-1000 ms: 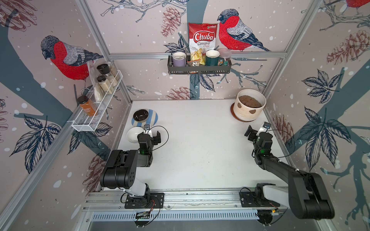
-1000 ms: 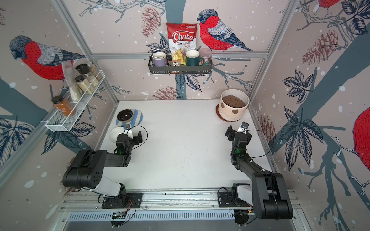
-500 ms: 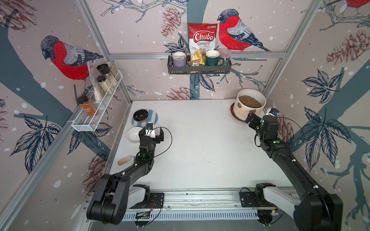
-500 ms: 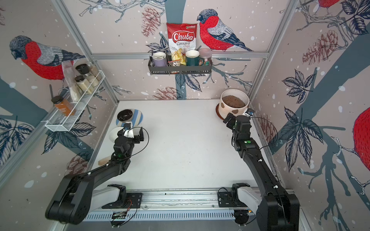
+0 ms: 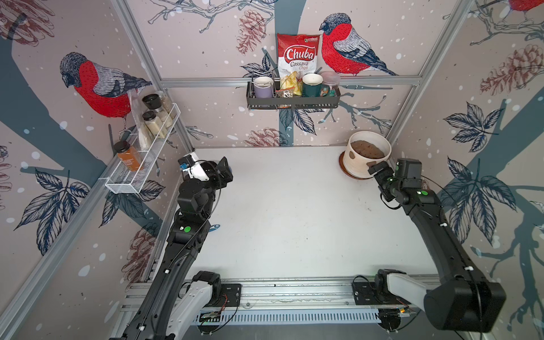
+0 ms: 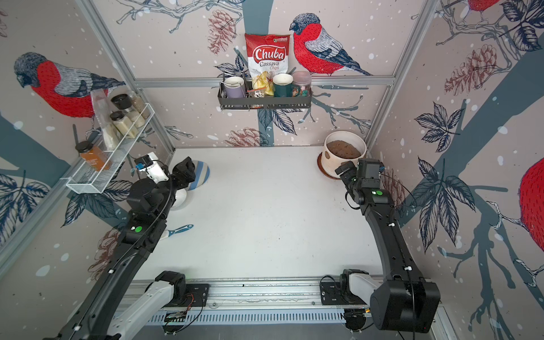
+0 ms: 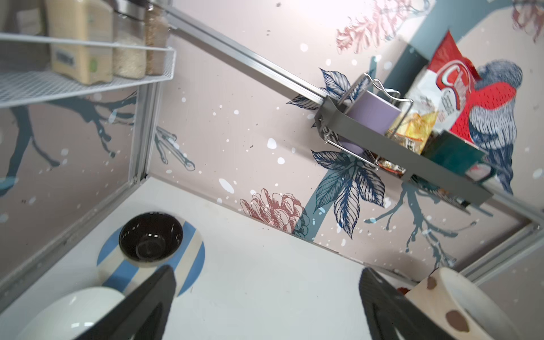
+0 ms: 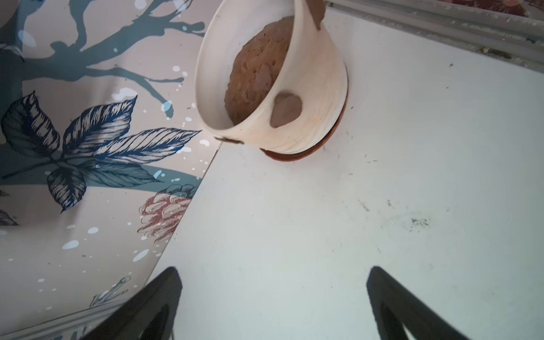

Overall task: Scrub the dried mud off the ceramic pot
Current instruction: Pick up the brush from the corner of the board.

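Both the left gripper [image 7: 268, 276] and right gripper [image 8: 273, 270] gape empty, the pot [image 6: 329, 164] with mud [image 8: 285, 110] on its wall sits at two o'clock, so I judge scrubbing unstarted: next I fetch the blue-handled tool [image 6: 178, 230] at nine.

table [image 5: 294, 223] middle open, ceramic pot [image 5: 357, 166] in far-right corner

Looks like a robotics lab cell staged as a home kitchen corner. Boxed in by aluminium framing [image 5: 206, 81] and bullfinch wallpaper [image 5: 206, 44]. Dressed with a wire shelf [image 5: 153, 159] of spice jars [image 5: 153, 123], a black rack [image 5: 294, 103] holding mugs [image 5: 263, 86] and a Chuba cassava chips bag [image 5: 298, 56], a ceramic pot [image 5: 357, 167]. Floored by a white tabletop [image 5: 294, 220], fronted by a metal rail [image 5: 294, 290] carrying the left arm [image 5: 176, 265] and right arm [image 5: 441, 235].
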`<state>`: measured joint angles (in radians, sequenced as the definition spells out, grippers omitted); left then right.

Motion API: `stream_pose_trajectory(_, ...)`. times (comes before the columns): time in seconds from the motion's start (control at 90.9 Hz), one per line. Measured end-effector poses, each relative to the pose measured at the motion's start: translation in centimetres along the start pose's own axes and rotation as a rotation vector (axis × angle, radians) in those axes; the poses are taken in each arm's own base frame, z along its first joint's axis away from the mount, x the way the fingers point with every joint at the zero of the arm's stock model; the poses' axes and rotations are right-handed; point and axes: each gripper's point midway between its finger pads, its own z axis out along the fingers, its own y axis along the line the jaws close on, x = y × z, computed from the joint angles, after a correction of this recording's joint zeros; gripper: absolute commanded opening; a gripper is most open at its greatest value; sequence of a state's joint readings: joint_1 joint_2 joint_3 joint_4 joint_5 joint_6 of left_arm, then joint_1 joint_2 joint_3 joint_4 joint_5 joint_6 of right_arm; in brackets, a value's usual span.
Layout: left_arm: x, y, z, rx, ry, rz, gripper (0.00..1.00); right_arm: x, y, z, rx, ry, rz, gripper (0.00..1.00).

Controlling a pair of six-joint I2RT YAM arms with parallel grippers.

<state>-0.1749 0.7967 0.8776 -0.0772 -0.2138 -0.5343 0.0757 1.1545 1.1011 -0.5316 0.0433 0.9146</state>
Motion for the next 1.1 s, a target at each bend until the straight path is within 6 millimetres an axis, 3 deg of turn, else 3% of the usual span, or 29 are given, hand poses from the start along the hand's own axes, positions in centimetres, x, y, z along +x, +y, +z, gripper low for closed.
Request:
stream_pose_trajectory(0.099, 2.1, -0.7, -0.2, 0.064, 0.084, -0.031, 0.97, 1.4, -0.5, -0.9, 0.077, -0.027, -0.045, 0.99)
stream_pose_trajectory(0.198, 4.3, -2.6, -0.1, 0.189, 0.178, -0.032, 0.97, 2.5, -0.8, -1.8, 0.131, -0.049, -0.096, 0.99)
stream_pose_trajectory(0.297, 5.3, -5.0, 0.2, 0.312, 0.236, -0.034, 0.97, 3.6, -0.2, -2.2, 0.153, -0.054, -0.160, 0.99)
stream_pose_trajectory(0.561, 8.1, -14.0, -0.4, 0.619, 0.449, 0.041, 0.97, 7.1, 6.1, -2.3, 0.025, 0.013, -0.415, 0.99)
stream_pose_trajectory(0.704, 10.8, -16.6, -1.1, 0.699, 0.553, 0.148, 0.97, 9.8, 9.7, -2.5, -0.068, 0.062, -0.556, 0.99)
stream_pose_trajectory(0.781, 11.8, -16.4, -0.9, 0.679, 0.588, 0.189, 0.97, 11.6, 11.4, -2.9, -0.127, 0.087, -0.639, 0.99)
stream_pose_trajectory(0.891, 12.8, -14.5, 0.1, 0.567, 0.611, 0.227, 0.97, 13.5, 12.9, -3.7, -0.187, 0.092, -0.731, 0.99)
stream_pose_trajectory(1.1, 12.6, -11.4, 0.6, 0.394, 0.614, 0.297, 0.97, 14.1, 13.2, -4.1, -0.288, 0.036, -0.810, 0.99)
